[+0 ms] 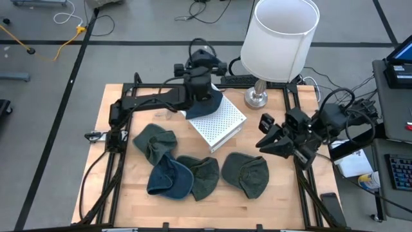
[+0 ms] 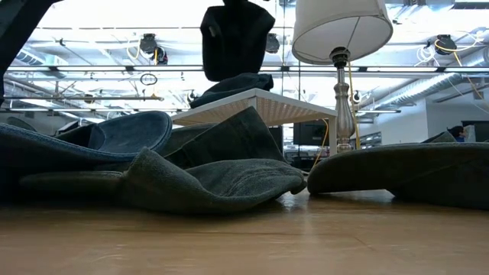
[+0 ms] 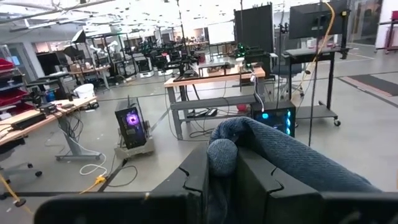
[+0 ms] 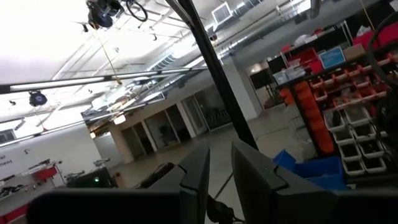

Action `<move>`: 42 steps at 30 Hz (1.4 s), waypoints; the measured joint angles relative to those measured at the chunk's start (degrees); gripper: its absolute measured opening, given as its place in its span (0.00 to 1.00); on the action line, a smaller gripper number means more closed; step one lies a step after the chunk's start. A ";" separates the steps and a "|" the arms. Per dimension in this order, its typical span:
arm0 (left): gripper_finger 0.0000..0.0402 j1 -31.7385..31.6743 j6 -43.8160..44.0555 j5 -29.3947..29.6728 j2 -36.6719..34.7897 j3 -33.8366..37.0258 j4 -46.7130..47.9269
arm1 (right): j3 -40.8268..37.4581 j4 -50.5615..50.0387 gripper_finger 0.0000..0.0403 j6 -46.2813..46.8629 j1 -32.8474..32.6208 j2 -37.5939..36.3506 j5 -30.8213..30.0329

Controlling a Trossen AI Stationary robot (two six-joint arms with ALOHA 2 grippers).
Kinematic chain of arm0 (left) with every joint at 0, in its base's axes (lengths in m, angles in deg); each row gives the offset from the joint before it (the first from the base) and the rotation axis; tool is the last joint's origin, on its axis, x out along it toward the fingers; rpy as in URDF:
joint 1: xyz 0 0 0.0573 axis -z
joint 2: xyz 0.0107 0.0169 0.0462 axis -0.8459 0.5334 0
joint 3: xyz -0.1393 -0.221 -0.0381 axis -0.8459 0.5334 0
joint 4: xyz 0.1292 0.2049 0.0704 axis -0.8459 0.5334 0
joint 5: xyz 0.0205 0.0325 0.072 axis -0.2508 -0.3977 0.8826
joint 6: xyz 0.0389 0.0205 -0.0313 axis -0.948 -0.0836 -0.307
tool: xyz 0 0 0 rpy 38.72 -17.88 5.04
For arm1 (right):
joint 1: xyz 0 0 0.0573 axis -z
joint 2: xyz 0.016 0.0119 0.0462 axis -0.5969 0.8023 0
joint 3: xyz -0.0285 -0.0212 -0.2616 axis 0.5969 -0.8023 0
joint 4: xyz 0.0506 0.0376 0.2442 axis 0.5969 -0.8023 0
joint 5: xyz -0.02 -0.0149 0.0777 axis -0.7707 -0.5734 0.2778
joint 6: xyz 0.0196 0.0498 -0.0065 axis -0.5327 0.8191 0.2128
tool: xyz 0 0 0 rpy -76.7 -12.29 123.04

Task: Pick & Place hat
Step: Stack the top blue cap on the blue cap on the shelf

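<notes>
arms: black, jointed; cables: black, looped; pincer fingers (image 3: 255,180): dark, notched

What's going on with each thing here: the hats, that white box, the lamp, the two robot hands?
Left gripper: fingers shut on a blue hat, over the white box.
Blue hat: pinched, held above the box.
White box: on the table, tilted.
Four hats: loose on the table, some overlapping.
Lamp: upright, unlit.
Right gripper: empty, waiting at the table's right.

The left gripper (image 3: 221,180) hung above the white perforated metal box (image 1: 219,124), fingers clamped; the right gripper (image 1: 269,143) waited beside it, nearly closed.
</notes>
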 joint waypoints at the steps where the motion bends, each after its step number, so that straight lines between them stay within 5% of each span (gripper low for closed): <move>1: 0.12 0.00 1.66 -0.01 0.02 0.02 1.41 | 0.00 -0.10 0.15 -0.02 0.00 0.00 0.00; 15: 0.12 -0.18 12.50 0.33 0.00 0.02 11.31 | 0.00 -0.28 0.15 0.03 0.00 0.00 3.04; 25: 0.12 -1.71 22.89 0.22 -1.45 0.04 30.18 | 0.00 -1.74 0.15 0.03 0.00 -0.04 3.02; 31: 0.12 -3.28 37.20 -0.02 -5.02 -0.05 46.84 | 0.00 -2.94 0.15 -0.07 0.02 -0.04 2.99; 37: 0.12 -5.16 62.43 -4.36 -7.11 0.02 66.79 | 0.00 -2.86 0.15 -2.09 0.01 0.07 2.90; 42: 0.12 -5.03 68.20 -4.51 -6.53 -0.02 66.83 | 0.00 -2.22 0.15 -2.62 0.04 0.25 2.78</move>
